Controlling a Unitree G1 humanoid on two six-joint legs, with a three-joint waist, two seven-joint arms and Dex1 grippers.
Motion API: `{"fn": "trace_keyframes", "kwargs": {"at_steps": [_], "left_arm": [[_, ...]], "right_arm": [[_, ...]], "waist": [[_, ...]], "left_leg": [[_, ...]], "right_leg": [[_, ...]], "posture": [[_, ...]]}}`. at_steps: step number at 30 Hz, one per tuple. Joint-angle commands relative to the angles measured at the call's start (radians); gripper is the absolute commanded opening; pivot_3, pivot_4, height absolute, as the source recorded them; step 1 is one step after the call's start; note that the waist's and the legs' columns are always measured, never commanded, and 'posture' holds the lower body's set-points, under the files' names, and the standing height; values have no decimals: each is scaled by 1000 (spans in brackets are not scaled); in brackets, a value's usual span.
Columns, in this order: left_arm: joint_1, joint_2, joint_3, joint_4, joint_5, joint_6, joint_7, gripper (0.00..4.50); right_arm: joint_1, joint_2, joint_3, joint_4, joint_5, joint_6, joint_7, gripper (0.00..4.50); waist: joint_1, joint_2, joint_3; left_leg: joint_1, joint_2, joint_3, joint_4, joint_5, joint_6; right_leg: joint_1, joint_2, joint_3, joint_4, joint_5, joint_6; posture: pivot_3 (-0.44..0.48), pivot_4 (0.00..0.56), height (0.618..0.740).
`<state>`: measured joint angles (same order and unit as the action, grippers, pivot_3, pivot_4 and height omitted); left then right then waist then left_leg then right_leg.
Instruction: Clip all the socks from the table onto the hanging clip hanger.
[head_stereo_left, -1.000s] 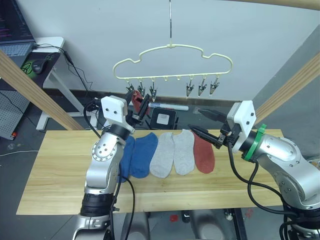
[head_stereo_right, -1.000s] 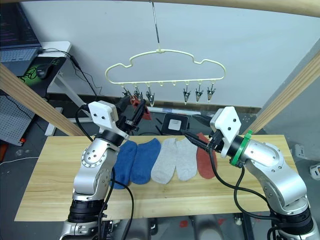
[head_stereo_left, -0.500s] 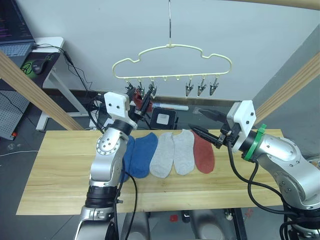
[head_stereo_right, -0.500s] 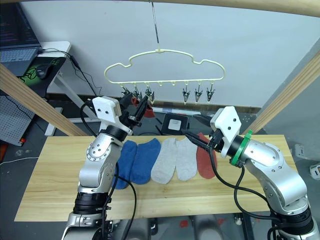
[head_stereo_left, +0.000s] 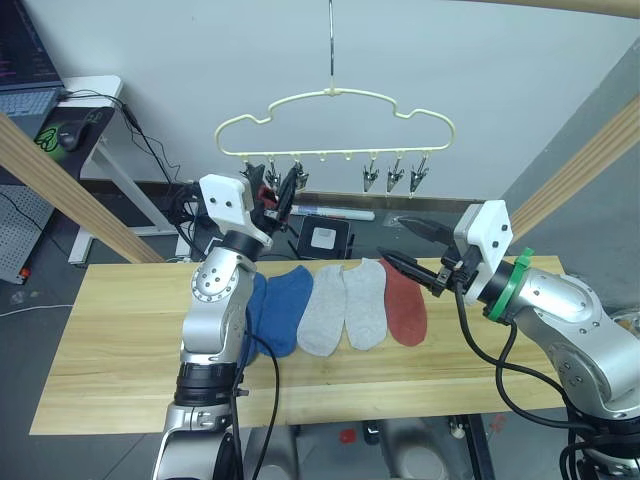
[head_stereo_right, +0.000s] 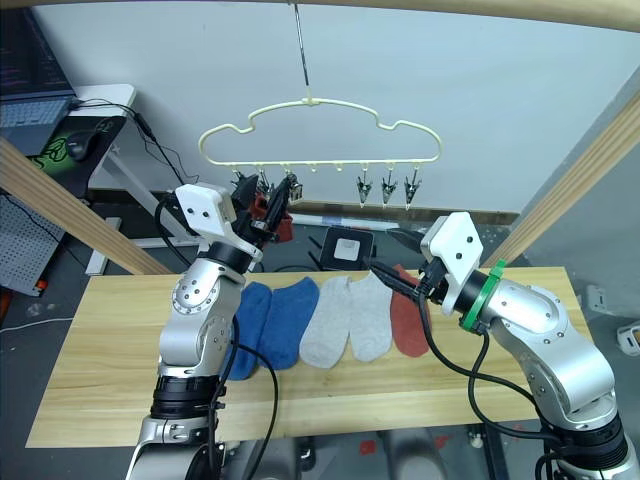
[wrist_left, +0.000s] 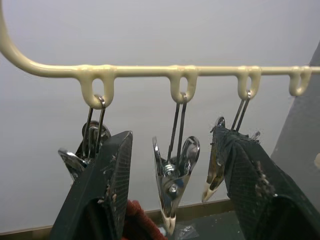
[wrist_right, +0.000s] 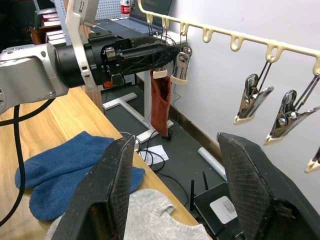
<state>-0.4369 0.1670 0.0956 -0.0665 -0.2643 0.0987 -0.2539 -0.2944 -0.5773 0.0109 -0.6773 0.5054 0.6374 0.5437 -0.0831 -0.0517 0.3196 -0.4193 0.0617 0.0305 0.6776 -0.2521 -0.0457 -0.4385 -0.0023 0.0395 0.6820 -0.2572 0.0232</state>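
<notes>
Worktop carries five socks below both end effectors. Left end effector, fingers apart, sits at the hanger clips; right end effector fingers apart.

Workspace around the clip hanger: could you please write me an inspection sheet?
Surface: table, pale wood planks.
Job's things: two blue socks, two grey socks and one rust red sock flat on it; second red sock up at the clip hanger, by its left clips.
Clutter: black box, white tube and loose cables on the floor behind the table.
Grippers: left gripper at those clips; right gripper open near the rust red sock.
Cables: black cables along the right arm.
Surroundings: white desk, wooden poles.
</notes>
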Motion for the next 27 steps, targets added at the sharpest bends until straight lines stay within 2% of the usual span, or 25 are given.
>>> {"fn": "trace_keyframes", "kwargs": {"at_steps": [1,9,11,17,18,27], "left_arm": [[-8,-1,10,-19,-6,-6,1,2727],[-12,0,8,-25,-8,13,7,2727],[-14,3,8,-29,-6,17,8,2365],[-18,11,1,-44,9,31,13,656],[-19,11,0,-47,11,34,15,483],[-15,24,-6,-65,35,44,22,383]], "right_arm": [[2,-6,-26,-41,4,-19,-1,2750],[6,-7,-27,-40,0,-21,1,2750],[6,-7,-27,-39,-1,-22,2,2750],[7,-7,-25,-37,-2,-24,4,2750],[8,-7,-25,-37,-3,-24,5,2750],[10,-6,-18,-34,-14,-28,4,2750]], "waist": [[0,0,0],[0,0,0],[0,0,0],[0,0,0],[0,0,0],[0,0,0]], "left_leg": [[0,0,0,0,0,0],[0,0,0,0,0,0],[0,0,0,0,0,0],[0,0,0,0,0,0],[0,0,0,0,0,0],[0,0,0,0,0,0]], "right_leg": [[0,0,0,0,0,0],[0,0,0,0,0,0],[0,0,0,0,0,0],[0,0,0,0,0,0],[0,0,0,0,0,0],[0,0,0,0,0,0]], "posture": [[-189,293,740],[-189,292,740],[-189,292,740],[-186,292,740],[-184,292,740],[-184,290,740]]}}
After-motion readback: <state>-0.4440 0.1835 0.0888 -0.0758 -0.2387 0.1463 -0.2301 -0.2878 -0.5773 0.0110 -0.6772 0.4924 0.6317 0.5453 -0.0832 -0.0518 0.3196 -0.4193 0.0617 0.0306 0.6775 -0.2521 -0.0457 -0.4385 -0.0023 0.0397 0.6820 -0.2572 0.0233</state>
